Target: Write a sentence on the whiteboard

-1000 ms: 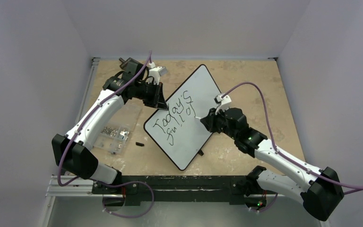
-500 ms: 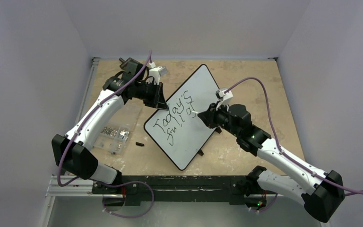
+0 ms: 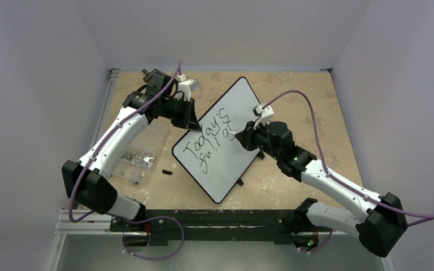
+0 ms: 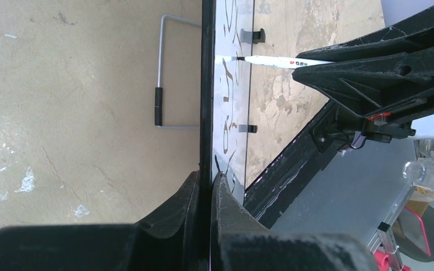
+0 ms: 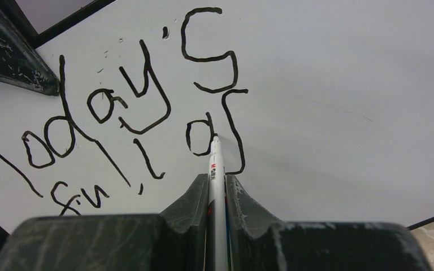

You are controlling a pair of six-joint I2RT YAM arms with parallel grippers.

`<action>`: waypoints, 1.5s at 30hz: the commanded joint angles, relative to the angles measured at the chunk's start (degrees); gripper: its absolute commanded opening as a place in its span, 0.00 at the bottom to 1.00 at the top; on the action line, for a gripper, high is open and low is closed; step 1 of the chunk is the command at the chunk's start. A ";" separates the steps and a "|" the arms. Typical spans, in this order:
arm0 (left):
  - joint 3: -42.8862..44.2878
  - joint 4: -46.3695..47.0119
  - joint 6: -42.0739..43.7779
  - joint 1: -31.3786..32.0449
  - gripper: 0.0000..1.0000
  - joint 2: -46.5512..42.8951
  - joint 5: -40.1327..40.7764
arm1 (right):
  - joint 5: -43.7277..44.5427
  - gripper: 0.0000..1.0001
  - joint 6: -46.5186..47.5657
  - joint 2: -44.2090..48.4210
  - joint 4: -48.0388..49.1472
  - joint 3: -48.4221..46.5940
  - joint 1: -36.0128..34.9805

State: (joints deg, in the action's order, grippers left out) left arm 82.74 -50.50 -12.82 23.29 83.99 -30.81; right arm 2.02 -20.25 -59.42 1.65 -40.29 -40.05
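Observation:
The whiteboard [image 3: 238,107] stands tilted on the table, its face toward the right arm. My left gripper [image 3: 194,125] is shut on its upper left rim; in the left wrist view the black rim [image 4: 206,84] runs between the closed fingers of this gripper [image 4: 206,178]. The sentence [image 3: 209,138] reads "Today's" with a shorter second line below it. My right gripper [image 5: 216,179] is shut on a white marker [image 5: 215,164]. The marker's tip touches the board [image 5: 328,84] at a round letter in the second line of the lettering [image 5: 135,107].
A clear plastic box of screws [image 3: 138,158] lies left of the board, with a small black cap [image 3: 166,171] beside it. A wire stand [image 4: 159,107] shows behind the board. Grey walls close in the table on three sides.
My right arm has moved up and left along the board, carrying the marker tip deeper into the second line. The left gripper and the board have not moved.

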 commanded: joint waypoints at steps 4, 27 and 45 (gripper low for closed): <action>0.35 0.90 2.62 -0.52 0.00 -1.88 7.17 | 4.03 0.00 1.55 -0.92 3.09 -1.89 -0.02; 0.41 0.76 2.75 -0.44 0.00 -2.35 7.65 | 3.25 0.00 2.32 4.32 -3.92 -3.41 0.22; 0.23 0.76 2.89 -0.51 0.00 -2.77 10.46 | -9.94 0.00 1.89 10.35 -7.00 0.85 0.20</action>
State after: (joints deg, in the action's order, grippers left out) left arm 82.70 -50.52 -12.69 23.33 83.64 -30.37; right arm -3.51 -18.33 -50.39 -5.76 -40.05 -40.05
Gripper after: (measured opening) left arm 0.045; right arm 0.107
